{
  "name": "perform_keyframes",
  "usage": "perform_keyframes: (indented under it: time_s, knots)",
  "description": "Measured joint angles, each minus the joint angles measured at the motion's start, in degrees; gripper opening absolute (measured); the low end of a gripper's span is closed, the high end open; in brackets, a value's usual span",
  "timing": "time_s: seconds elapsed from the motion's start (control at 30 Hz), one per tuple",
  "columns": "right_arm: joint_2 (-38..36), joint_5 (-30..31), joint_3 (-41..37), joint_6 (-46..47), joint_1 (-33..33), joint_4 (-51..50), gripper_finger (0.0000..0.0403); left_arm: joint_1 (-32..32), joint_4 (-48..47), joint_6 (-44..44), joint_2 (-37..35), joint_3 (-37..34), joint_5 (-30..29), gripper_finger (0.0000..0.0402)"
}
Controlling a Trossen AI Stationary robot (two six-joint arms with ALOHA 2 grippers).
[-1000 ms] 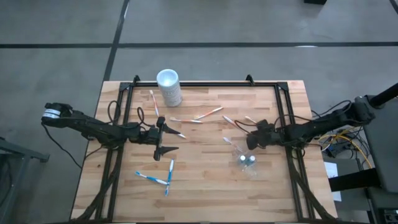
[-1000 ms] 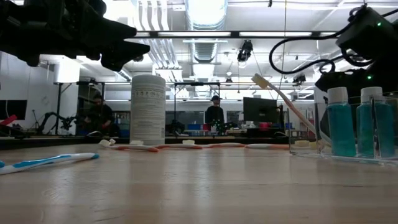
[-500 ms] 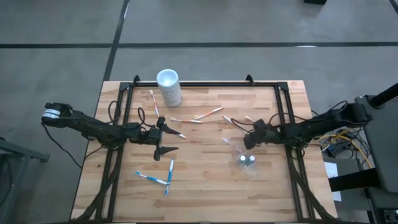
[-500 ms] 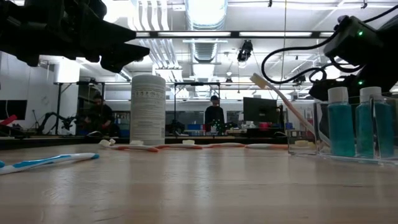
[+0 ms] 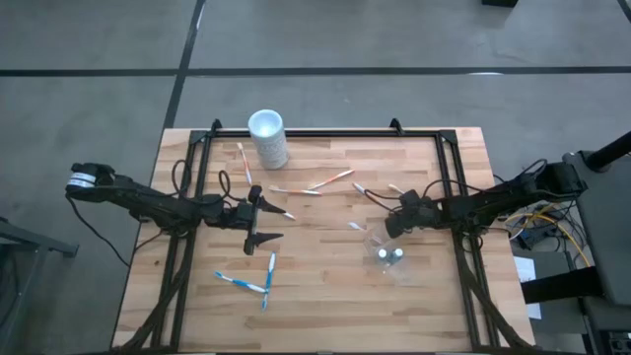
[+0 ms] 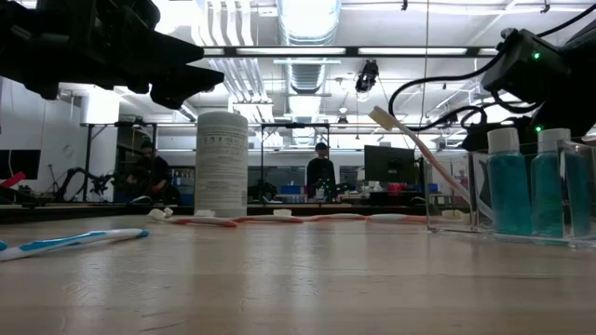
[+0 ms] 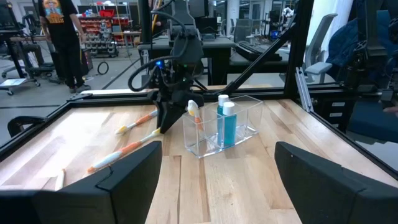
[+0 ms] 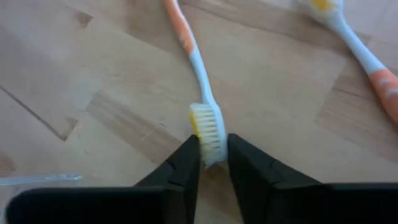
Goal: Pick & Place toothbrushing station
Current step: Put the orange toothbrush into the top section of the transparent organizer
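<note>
From the high view, the clear plastic holder (image 5: 387,248) sits right of centre on the table (image 5: 325,296), and my right gripper (image 5: 395,221) is at its far side. The left gripper (image 5: 266,219) hangs over the table left of centre, jaws spread wide, holding nothing. Orange-and-white toothbrushes (image 5: 330,180) lie scattered across the far half, mostly running left-right or on a slight diagonal. Two blue-and-white toothbrushes (image 5: 242,283) lie near the front left, one slanted, one nearly front-to-back. The opaque white cup (image 5: 268,138) stands at the far edge.

Low view: the holder (image 6: 521,191) stands upright at the right with two teal bottles (image 6: 507,186) side by side in it. One toothbrush (image 6: 419,149) is lifted off the table, long axis tilted, bristle head up and pointing left, handle sloping down toward the holder. The right gripper is behind the holder, though I can't see the jaws here. A blue-and-white brush (image 6: 70,242) lies flat at the left.

Left wrist view: looking across the table, the right gripper (image 7: 177,109) is just beside the holder (image 7: 224,127), with the brush head (image 7: 193,107) sticking up at the holder's near end.

Right wrist view: the jaws are narrow, pinched on the bristle head of an orange-and-white brush (image 8: 202,118), its handle running straight away from the fingers (image 8: 183,162).
</note>
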Motion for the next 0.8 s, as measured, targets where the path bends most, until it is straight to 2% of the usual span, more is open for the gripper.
perform_keyframes:
  time_s: [0.27,0.8]
  knots:
    - [0.0,0.0,0.0,-0.4,0.0,0.2,0.0016,0.0,-0.3,0.0,0.0,0.0,0.0,0.0319]
    - [-1.5,0.4,-0.2,-2.4,0.0,0.2,0.0013,0.0,-0.3,0.0,0.0,0.0,0.0,0.0319]
